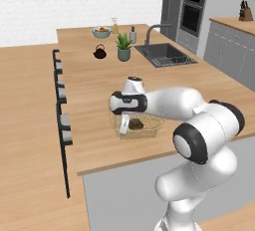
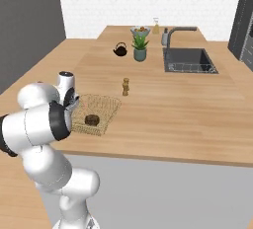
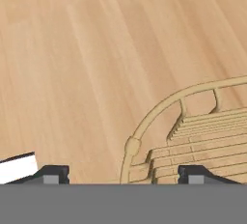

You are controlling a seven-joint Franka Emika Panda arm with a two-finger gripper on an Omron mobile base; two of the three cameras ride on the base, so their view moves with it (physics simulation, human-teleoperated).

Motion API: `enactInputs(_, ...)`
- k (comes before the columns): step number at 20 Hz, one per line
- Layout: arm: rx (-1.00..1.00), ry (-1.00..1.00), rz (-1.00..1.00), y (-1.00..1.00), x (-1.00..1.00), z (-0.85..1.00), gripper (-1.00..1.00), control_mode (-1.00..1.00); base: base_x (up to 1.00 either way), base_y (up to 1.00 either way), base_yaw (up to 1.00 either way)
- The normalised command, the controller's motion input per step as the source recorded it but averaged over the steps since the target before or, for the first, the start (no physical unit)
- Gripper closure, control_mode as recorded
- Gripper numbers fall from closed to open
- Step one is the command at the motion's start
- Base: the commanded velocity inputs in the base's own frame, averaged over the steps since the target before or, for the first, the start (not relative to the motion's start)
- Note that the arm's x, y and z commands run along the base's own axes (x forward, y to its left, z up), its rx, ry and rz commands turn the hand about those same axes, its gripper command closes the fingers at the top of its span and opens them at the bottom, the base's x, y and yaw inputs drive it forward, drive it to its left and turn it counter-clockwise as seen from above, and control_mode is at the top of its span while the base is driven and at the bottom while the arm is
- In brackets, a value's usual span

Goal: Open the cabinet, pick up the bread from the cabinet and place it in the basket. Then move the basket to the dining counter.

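The basket [image 2: 94,114], one shallow square of tan open wire mesh with flared sides and a rounded rim, sits flat on the smooth light-brown wooden dining counter [image 2: 168,99] near its front edge, holding one small dark-brown rounded bread [image 2: 91,120] lump toward its 6 o'clock side, with no clear long axis. The pincer [image 3: 123,172] hangs over the basket's corner with its two dark tips spread apart, one either side of the rim and clamping nothing. At the counter's 12 o'clock end stand one potted plant [image 2: 140,46], one black teapot [image 2: 120,50] and a dark sink [image 2: 189,60].
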Motion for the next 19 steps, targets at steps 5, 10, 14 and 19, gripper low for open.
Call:
enactInputs(5,-0.25,-0.14,0.00,0.63,-0.73,1.00,-1.00,-1.00,0.00,0.00,0.00)
enactInputs(10,-0.33,-0.15,0.07,0.83,-0.64,0.55,-1.00,-1.00,0.00,0.00,0.00)
enactInputs(14,-0.12,-0.11,0.09,0.31,-0.49,0.13,-1.00,-1.00,0.00,0.00,0.00)
enactInputs(19,-0.03,-0.02,0.01,0.04,0.00,0.01,-1.00,-1.00,0.00,0.00,0.00)
